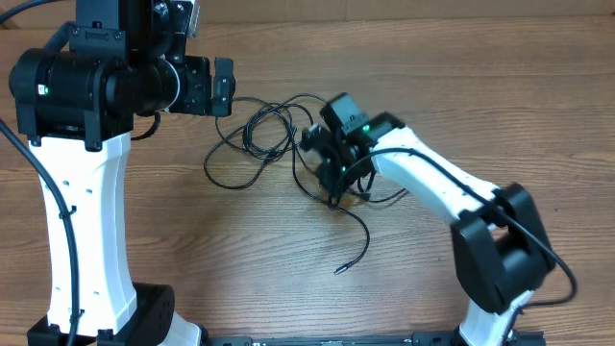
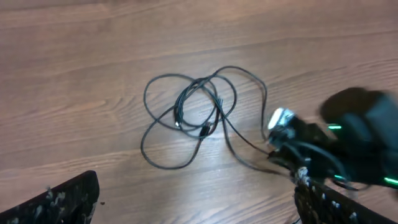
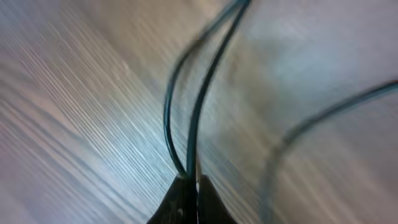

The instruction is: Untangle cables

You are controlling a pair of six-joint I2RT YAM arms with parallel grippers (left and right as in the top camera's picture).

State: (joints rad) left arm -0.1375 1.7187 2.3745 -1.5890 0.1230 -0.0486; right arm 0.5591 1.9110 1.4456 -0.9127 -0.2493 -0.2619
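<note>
Though tangled, cables (image 2: 200, 118) in closed right claw (image 3: 193, 186).

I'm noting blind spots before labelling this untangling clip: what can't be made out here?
Right wrist view: motion blur; the strands leaving the shut right claw could be one folded cable or two.
Overhead: the right claw's own body hides its tips and what they hold.
Left wrist view: the bottom edge cuts off the left claw; overlapping loops hide how many cables the tangle holds.
</note>
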